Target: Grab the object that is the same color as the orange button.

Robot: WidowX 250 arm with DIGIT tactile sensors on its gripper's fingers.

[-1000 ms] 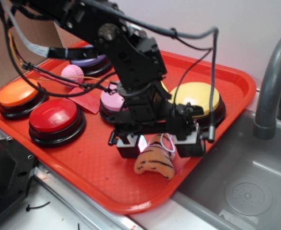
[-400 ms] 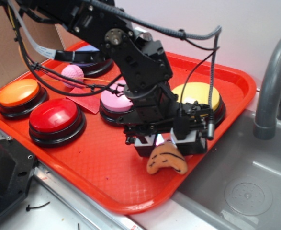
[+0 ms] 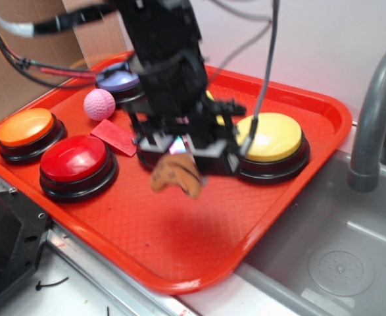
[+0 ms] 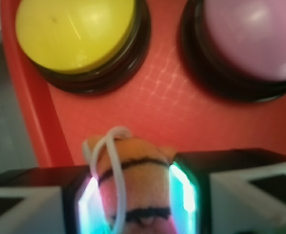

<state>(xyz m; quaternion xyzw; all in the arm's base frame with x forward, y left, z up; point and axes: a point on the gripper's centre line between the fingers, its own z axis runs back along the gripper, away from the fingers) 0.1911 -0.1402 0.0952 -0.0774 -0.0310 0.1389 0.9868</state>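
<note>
The tray (image 3: 298, 197) lies left of the sink (image 3: 350, 257). On it, the orange button (image 3: 25, 131) sits at far left, with 1 button (image 3: 75, 164) just right and nearer. The ball (image 3: 99, 104) lies farther back, beside a flat block (image 3: 116, 137). The plush toy (image 3: 174, 175) hangs in the gripper (image 3: 179, 153) above the tray's middle, left of another button (image 3: 271, 141).
</note>
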